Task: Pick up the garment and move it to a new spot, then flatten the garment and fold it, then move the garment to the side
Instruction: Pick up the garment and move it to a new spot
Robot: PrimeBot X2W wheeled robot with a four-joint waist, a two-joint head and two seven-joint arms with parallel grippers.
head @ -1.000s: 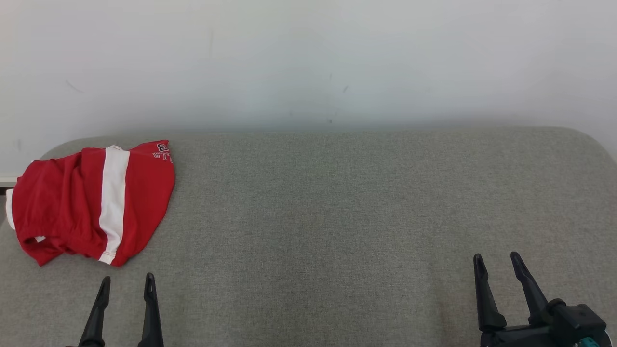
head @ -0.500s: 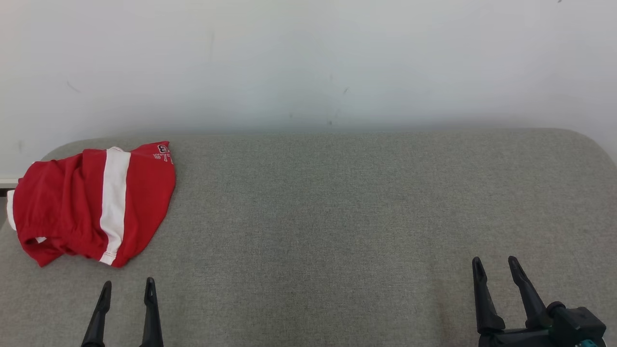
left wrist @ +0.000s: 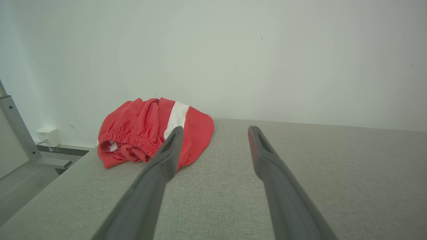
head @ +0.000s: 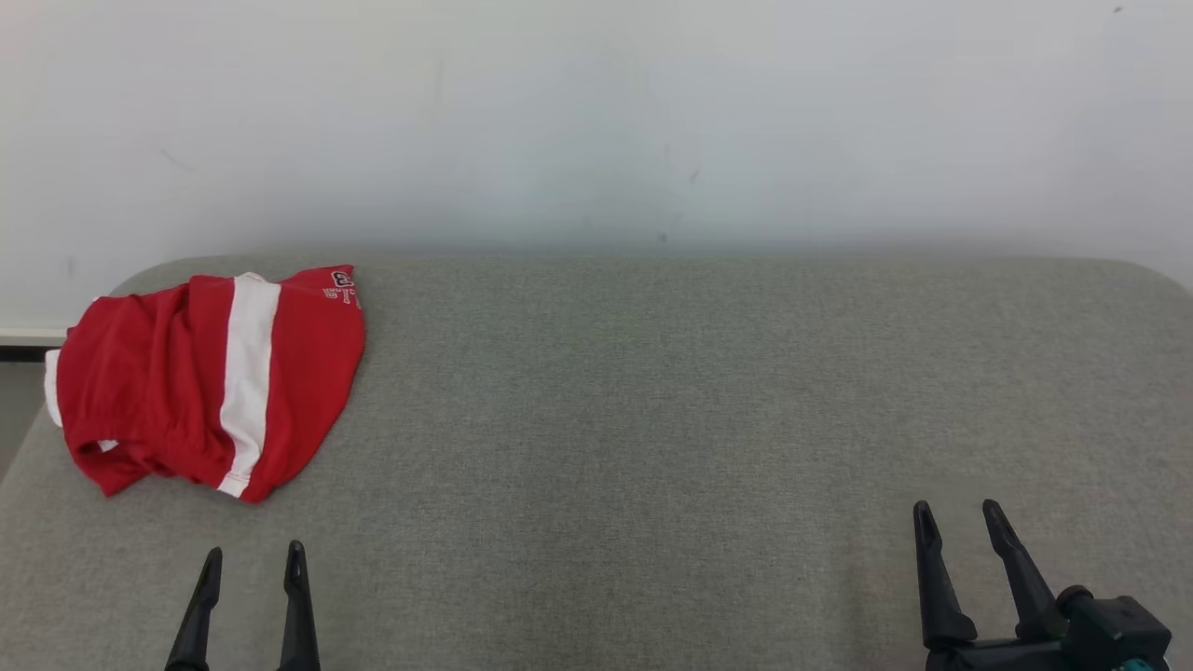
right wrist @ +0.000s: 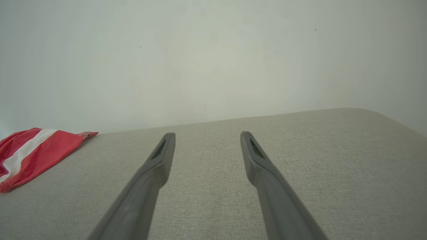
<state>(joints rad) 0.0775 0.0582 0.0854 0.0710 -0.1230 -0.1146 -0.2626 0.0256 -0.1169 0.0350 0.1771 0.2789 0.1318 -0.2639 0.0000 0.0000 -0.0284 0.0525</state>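
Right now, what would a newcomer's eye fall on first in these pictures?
The crumpled red shorts with a white stripe, lying at the far left of the grey padded table, stand out first. Then the left gripper, open just short of the shorts, and the right gripper, open at the near right.

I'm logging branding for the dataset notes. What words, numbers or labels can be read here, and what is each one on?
Small white-and-dark print at the far corner of the red garment: characters are there, but too small and blurred to read.
On the wall and the grey padded surface: no text that I can make out.
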